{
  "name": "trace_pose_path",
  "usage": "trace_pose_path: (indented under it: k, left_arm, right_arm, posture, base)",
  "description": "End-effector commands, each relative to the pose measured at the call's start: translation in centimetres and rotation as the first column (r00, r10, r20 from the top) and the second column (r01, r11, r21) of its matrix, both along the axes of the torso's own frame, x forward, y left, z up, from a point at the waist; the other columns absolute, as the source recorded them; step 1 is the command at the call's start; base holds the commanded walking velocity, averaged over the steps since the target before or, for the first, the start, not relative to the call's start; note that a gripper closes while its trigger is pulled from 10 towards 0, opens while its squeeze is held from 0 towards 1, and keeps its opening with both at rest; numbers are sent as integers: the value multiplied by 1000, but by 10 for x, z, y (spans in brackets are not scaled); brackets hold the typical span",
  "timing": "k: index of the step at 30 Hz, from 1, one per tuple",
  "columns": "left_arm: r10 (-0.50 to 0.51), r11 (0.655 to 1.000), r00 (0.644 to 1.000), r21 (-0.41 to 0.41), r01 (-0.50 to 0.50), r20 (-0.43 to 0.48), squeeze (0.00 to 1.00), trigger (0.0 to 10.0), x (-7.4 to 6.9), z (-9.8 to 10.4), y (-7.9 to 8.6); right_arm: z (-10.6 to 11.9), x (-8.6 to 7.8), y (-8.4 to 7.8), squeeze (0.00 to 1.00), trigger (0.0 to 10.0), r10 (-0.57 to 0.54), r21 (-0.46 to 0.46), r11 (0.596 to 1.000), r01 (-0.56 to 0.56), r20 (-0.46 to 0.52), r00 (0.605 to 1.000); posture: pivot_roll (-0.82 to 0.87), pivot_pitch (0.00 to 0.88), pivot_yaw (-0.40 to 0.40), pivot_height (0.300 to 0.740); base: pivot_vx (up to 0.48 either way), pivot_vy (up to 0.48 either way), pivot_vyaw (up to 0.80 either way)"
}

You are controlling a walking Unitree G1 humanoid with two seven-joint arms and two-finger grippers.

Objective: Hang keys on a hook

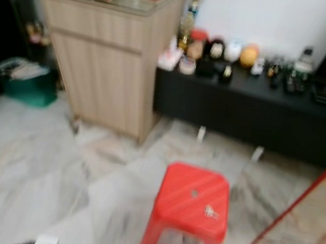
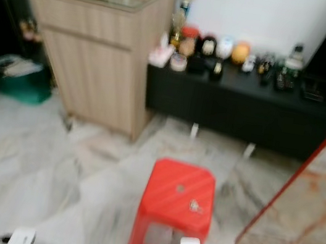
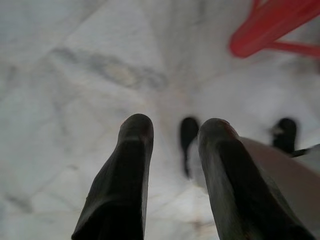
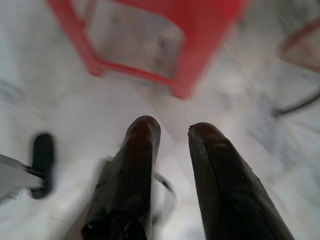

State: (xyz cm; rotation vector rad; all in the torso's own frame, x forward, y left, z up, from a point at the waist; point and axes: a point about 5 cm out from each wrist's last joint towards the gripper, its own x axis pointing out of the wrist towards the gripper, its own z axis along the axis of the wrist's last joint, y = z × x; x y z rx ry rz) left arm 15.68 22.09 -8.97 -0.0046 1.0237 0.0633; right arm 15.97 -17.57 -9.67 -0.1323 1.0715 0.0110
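Task barely begun. Keys (image 1: 211,212) lying on top of red stool (image 1: 191,197), near its right side, untouched. No hook made out; views blurred.

Left gripper (image 3: 172,132) low over bare marble floor (image 1: 23,174), jaws spread, empty. Right gripper (image 4: 172,130) low beside stool legs, jaws spread, empty.

Left to do: reach keys, pinch, find hook, hang.

Open floor on left and ahead of stool. Right side tight: slanted marble desk (image 1: 316,216) with red edge close to stool. Wooden cabinet (image 1: 108,56) and black shelf (image 1: 252,112) well beyond.
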Motion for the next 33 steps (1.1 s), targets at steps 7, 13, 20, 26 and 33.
trace_pose_path:
  k: [7,13,20,26,33]
  left_arm:
    - [-1,999,1000,36,2,-14,0,10000,-5,0,10]
    - [11,999,1000,36,-11,-5,0,10000,-3,1,11]
    - [13,999,1000,40,-13,7,0,10000,0,3,13]
    - [10,999,1000,44,-10,5,0,10000,-1,3,15]
    - [3,999,1000,49,-4,5,0,10000,-1,4,17]
  right_arm:
    - [3,8,8,0,10000,-4,24,1000,4,25,1000]
    - [2,7,8,0,10000,-32,31,999,32,23,999]
    - [1,4,8,0,10000,-61,39,997,61,5,998]
    - [1,5,8,0,10000,-59,35,998,58,11,998]
    - [2,6,8,0,10000,-58,36,998,57,17,998]
  posture:
    - [2,0,23,740]
    - [1,0,25,740]
    - [-1,0,26,740]
    - [0,0,28,740]
    - [0,0,28,740]
  base:
    - [39,0,0]
    - [0,0,0]
    - [0,239,-308]
    - [0,303,-638]
    - [0,345,0]
